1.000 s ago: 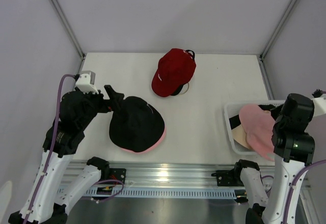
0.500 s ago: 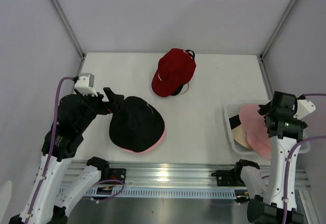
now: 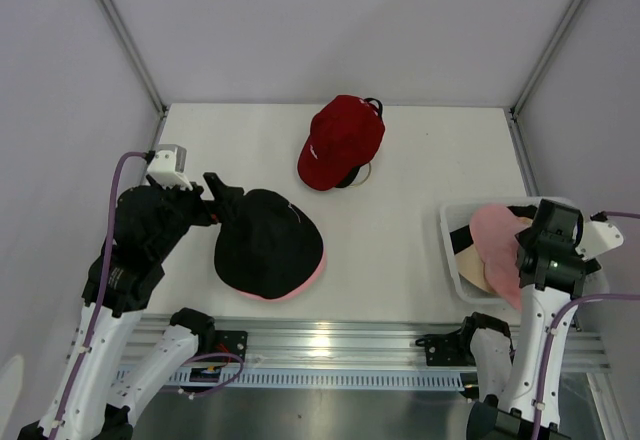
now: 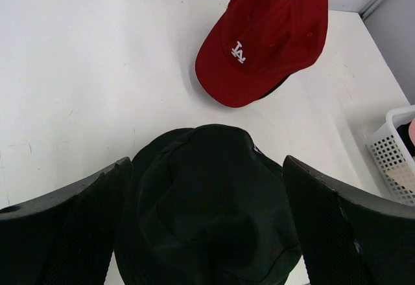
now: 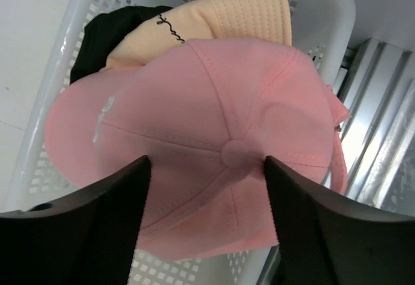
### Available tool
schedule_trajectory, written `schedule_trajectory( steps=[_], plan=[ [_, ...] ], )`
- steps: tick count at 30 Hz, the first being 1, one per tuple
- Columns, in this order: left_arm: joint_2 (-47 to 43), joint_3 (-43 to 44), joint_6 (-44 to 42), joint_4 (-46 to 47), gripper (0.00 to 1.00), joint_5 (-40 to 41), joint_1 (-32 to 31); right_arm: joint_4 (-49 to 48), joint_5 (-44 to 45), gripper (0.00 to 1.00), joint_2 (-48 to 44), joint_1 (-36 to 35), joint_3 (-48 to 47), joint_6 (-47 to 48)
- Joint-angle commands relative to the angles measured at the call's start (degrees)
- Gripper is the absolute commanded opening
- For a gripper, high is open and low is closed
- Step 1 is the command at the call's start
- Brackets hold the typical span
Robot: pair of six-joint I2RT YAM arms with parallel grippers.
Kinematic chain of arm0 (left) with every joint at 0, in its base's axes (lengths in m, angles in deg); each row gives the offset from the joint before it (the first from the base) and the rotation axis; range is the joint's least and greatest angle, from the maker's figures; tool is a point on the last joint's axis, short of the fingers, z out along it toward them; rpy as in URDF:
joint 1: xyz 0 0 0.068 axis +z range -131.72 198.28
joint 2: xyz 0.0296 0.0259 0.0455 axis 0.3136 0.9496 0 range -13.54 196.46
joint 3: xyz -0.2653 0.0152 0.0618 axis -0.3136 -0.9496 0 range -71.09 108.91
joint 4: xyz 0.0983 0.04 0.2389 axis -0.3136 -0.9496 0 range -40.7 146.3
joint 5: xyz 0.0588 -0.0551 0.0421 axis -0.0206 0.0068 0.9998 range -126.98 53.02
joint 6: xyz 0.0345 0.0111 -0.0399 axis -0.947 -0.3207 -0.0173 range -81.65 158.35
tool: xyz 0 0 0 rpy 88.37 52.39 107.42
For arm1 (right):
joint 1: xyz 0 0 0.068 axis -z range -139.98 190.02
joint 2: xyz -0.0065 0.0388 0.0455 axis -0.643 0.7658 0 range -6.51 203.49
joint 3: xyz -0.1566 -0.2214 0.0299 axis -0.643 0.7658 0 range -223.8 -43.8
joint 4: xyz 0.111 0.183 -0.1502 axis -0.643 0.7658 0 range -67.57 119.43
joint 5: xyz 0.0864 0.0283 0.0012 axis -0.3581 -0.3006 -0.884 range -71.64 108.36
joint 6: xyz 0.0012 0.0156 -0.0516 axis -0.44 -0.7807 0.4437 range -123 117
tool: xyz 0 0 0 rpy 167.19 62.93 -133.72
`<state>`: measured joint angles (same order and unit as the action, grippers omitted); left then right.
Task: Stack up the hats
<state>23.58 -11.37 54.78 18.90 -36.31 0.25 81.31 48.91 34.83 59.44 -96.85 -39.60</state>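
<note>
Over basket [image 5: 334, 10], right pincer [image 5: 205, 162] spread, seemingly clear of pink cap [image 5: 194, 91], left pincer [image 4: 207, 164] spread

1. The left arm [image 3: 135, 230] rose from its base at the near left edge of the desk [image 3: 420, 160], folded at the elbow, its wrist reaching forward and to the right.
2. Its jaws stood wide apart, the two dark fingers [image 4: 71, 233] at the lower corners of the wrist view, holding nothing.
3. The right arm [image 3: 548, 260] stood nearly upright from its base at the near right, its wrist bent to face downward.
4. Its jaws were parted too, the fingers [image 5: 84, 227] well apart and closed on nothing.
</note>
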Motion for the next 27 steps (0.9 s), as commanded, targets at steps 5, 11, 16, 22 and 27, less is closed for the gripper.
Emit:
schedule_trajectory(
  steps=[5,11,16,22,27],
  plan=[
    [0.5,-0.6,-1.2,1.7,1.00,-0.9,0.7,-8.5,0.4,0.46,0.8,0.7,2.3,1.4],
    [0.3,-0.2,-1.2,1.9,1.00,-1.0,1.1,-9.3,-1.2,0.00,-1.1,0.6,-0.8,6.2],
    [0.3,-0.1,-1.3,1.8,0.99,-0.9,1.1,-10.9,-8.6,0.00,-1.3,0.3,-7.5,10.0],
    [-0.1,-0.2,-1.3,1.9,0.99,-0.9,1.3,-15.8,-25.1,0.00,0.0,-0.2,-14.3,16.2],
    [-0.1,-0.3,-1.4,2.1,0.99,-0.9,1.3,-23.7,-48.2,0.00,5.7,-1.5,-19.4,24.9]
  ],
)
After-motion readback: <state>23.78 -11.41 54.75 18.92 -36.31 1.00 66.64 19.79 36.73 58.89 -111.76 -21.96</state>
